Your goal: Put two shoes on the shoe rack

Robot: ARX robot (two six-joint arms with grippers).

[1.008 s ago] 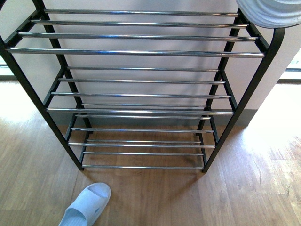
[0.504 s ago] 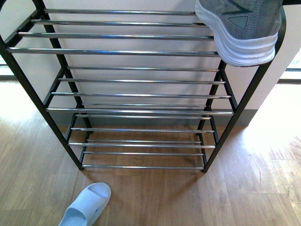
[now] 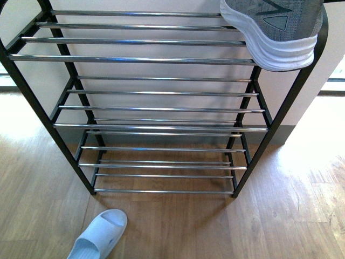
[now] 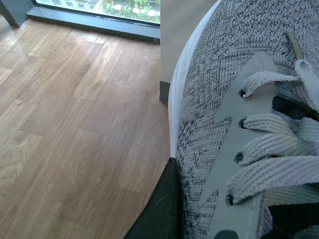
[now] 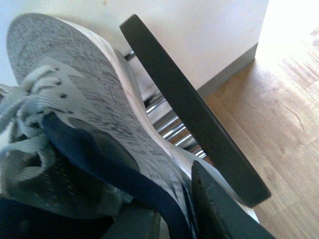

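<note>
A grey sneaker (image 3: 280, 27) with a thick white sole hangs at the right end of the shoe rack's (image 3: 156, 59) top tier, in the front view. In the right wrist view my right gripper (image 5: 169, 219) is slightly open and opening on that grey sneaker (image 5: 89, 109) at its navy collar. One dark finger (image 5: 214, 209) lies outside the knit, close to the rack's black frame (image 5: 194, 114). In the left wrist view my left gripper (image 4: 199, 219) is shut on another grey sneaker (image 4: 219, 99), with a black finger (image 4: 159, 209) against its side above the wood floor. Neither gripper shows in the front view.
A pale blue slipper (image 3: 99, 234) lies on the wood floor in front of the rack, left of centre. The rack's lower chrome tiers (image 3: 161, 110) are bare. A wall corner and skirting (image 4: 164, 89) stand behind the left sneaker, a window sill (image 4: 94, 22) beyond.
The grey sneaker has come down into the front view at the top right. A second ago only its white sole edge showed there. Since half a second ago it rose slightly.
</note>
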